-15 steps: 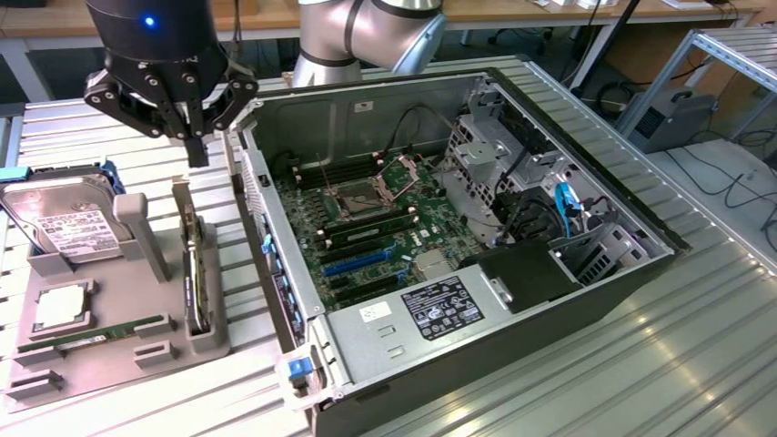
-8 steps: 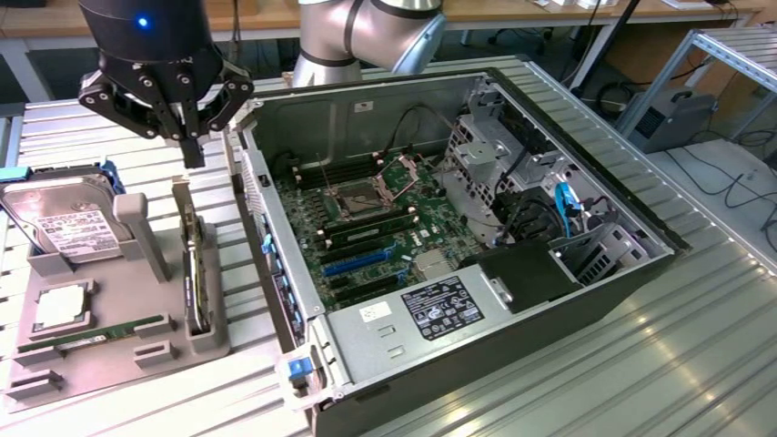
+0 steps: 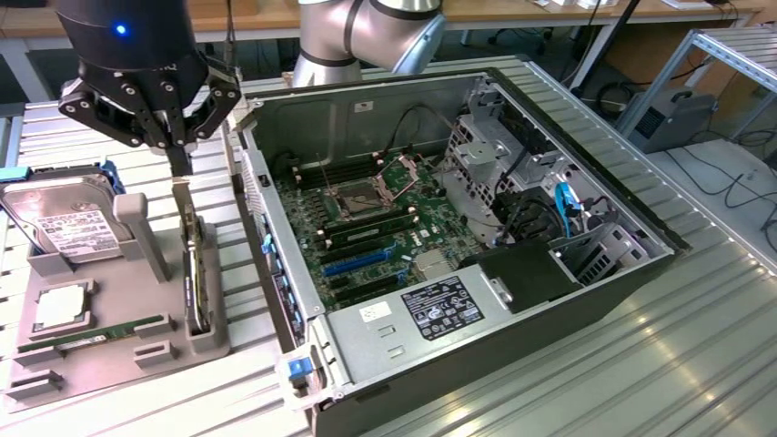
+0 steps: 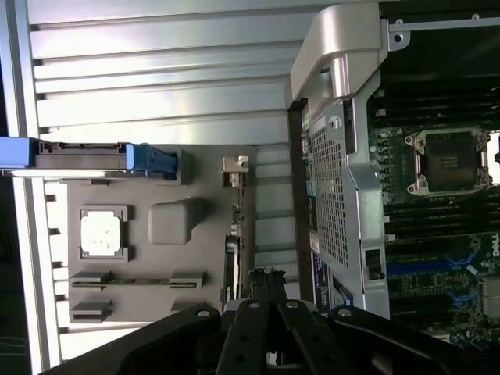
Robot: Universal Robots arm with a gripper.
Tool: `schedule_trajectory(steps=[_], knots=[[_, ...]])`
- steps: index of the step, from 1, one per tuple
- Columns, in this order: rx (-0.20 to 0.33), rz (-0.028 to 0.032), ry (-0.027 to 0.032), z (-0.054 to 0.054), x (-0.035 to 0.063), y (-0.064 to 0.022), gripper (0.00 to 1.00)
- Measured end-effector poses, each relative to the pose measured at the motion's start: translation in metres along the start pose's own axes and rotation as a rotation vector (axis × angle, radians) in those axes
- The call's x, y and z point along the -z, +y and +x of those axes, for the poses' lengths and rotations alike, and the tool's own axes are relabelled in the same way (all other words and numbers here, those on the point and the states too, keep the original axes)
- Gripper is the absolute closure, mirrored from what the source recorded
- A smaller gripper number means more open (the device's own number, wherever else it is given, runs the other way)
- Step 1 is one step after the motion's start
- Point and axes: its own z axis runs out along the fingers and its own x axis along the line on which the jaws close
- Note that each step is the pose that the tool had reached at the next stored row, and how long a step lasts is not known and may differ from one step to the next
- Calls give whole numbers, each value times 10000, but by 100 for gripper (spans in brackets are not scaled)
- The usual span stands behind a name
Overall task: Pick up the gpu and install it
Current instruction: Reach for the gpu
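An open computer case point(image 3: 352, 114) lies on the ribbed metal table point(image 3: 656, 373), its motherboard point(image 3: 364, 228) facing up, a labelled power supply point(image 3: 439, 311) against one end wall, and blue cables point(image 3: 562, 205) by the drive bays point(image 3: 486, 150). Beside it a grey holder point(image 3: 97, 360) carries a hard drive point(image 3: 67, 223) at one end, a processor chip point(image 3: 64, 308) and a green memory stick point(image 3: 104, 332) toward the other.

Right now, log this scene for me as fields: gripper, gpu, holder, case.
gripper: shut, poised over one end of the gpu; contact cannot be told
gpu: standing on edge in the grey holder, not installed
holder also carries: hard drive, memory stick
computer case: open, at the exterior view's right of the holder, motherboard exposed
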Motion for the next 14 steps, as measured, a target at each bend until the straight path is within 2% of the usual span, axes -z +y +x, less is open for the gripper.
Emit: schedule_trajectory(steps=[7, 11, 14], knots=[[0, 0, 0, 4, 6, -310, 89], [0, 0, 0, 2, 7, -417, 89], [-2, 0, 0, 1, 7, -428, 89]])
